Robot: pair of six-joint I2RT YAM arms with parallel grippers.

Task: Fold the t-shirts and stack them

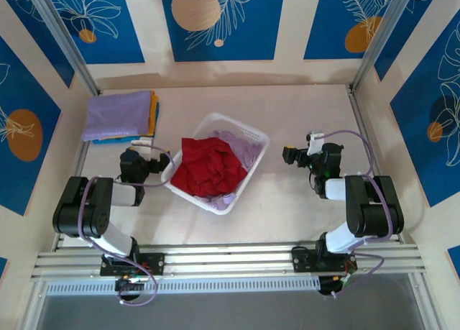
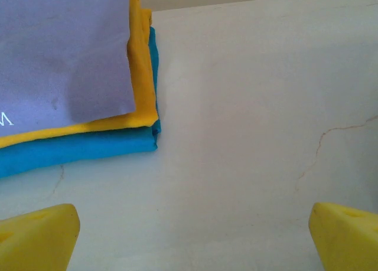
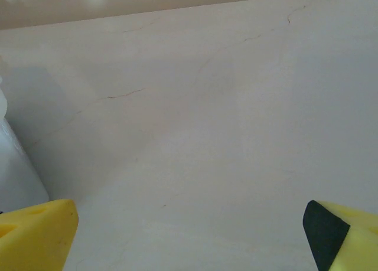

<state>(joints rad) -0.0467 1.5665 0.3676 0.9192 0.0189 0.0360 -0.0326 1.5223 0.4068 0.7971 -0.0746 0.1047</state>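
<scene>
A folded stack of t-shirts (image 1: 118, 114) lies at the table's far left, lavender (image 2: 62, 52) on top, then orange-yellow (image 2: 142, 64) and bright blue (image 2: 77, 147). A crumpled dark red t-shirt (image 1: 212, 166) fills the white lattice basket (image 1: 244, 126), with pale lavender cloth (image 1: 243, 149) under and behind it. My left gripper (image 1: 140, 152) (image 2: 192, 235) is open over bare table, just near of the stack's right corner; its yellow fingertips (image 2: 35, 238) are wide apart. Right of the basket, my right gripper (image 1: 315, 149) (image 3: 189, 235) is open, with nothing between its fingers.
The basket sits mid-table between both arms; its white wall (image 3: 15, 170) shows at the left edge of the right wrist view. Bare tabletop (image 1: 309, 107) lies behind and right of the basket. Patterned walls and metal posts (image 1: 374, 42) enclose the table.
</scene>
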